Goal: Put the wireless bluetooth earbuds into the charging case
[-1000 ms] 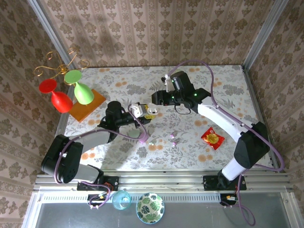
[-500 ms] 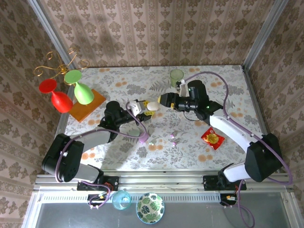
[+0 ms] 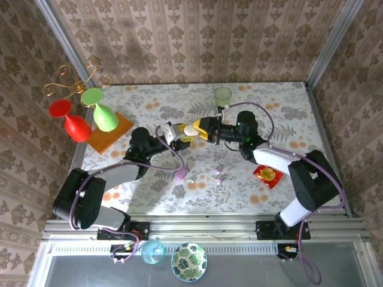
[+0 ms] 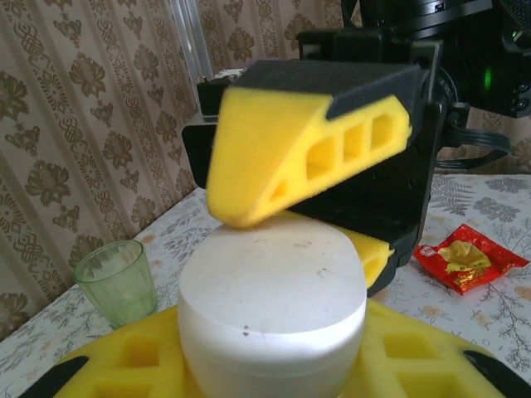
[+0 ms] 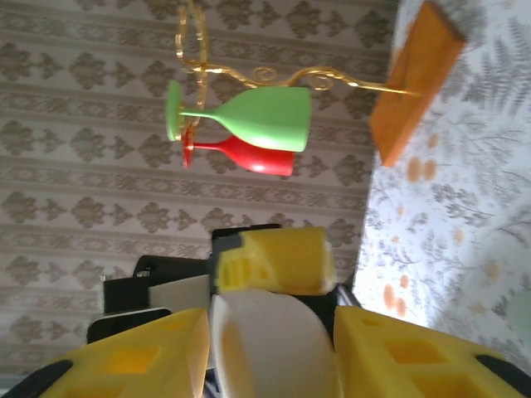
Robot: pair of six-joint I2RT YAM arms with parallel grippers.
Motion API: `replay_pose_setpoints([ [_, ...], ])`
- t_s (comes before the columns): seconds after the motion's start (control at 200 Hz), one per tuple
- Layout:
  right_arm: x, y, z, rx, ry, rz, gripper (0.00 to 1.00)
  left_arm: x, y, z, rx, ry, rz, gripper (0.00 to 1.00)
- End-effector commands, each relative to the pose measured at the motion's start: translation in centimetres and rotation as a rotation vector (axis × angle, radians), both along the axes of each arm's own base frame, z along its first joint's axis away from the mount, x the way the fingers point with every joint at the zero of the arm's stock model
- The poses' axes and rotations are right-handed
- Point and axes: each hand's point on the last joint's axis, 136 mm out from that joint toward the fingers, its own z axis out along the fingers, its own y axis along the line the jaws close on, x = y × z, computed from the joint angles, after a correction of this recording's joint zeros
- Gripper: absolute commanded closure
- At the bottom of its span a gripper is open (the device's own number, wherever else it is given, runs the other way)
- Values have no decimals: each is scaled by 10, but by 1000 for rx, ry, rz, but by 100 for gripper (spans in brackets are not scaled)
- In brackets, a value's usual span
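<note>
The job was barely begun. The small rounded purple plastic earbuds (image 3: 218, 174) lay loose on the floral-patterned table (image 3: 287, 113), near the middle and a little to the right, well apart from the case and nearer to my bases than it was. None of them had gone in.

The white pebble-shaped plastic charging case (image 3: 190, 129) was up off the table between my two arms, and in the left wrist view its lid looked shut, with only a seam showing. Opening it and then seating the buds were, as I judged it, all left to do.

My left gripper (image 3: 179, 133) was clenched on the lower half of the case, its yellow foam pads (image 4: 124, 365) hugging it from both sides.

My right gripper (image 3: 200, 127) had come in from the right and straddled the upper half. One yellow finger (image 4: 307, 153) rested on the lid and the other sat behind it. Whether it truly pinched the lid or merely touched it, I could not tell.
</note>
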Motion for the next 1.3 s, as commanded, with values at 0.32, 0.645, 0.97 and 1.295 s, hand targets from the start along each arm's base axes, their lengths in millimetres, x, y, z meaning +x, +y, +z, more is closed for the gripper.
replay_pose_setpoints([
  [0.32,-4,7,12,112,-16,49,77,11,3,13,-26,-21,50,72],
  [0.645,27,-28,-36,-203,-72,-134,77,15,20,-6,51,-7,148,9],
  [0.97,106,-94,-130,-587,-34,-346,79,6,25,-61,208,85,200,0],
  [1.295,168,-120,-198,-710,111,-441,78,-11,30,-87,254,159,223,0],
])
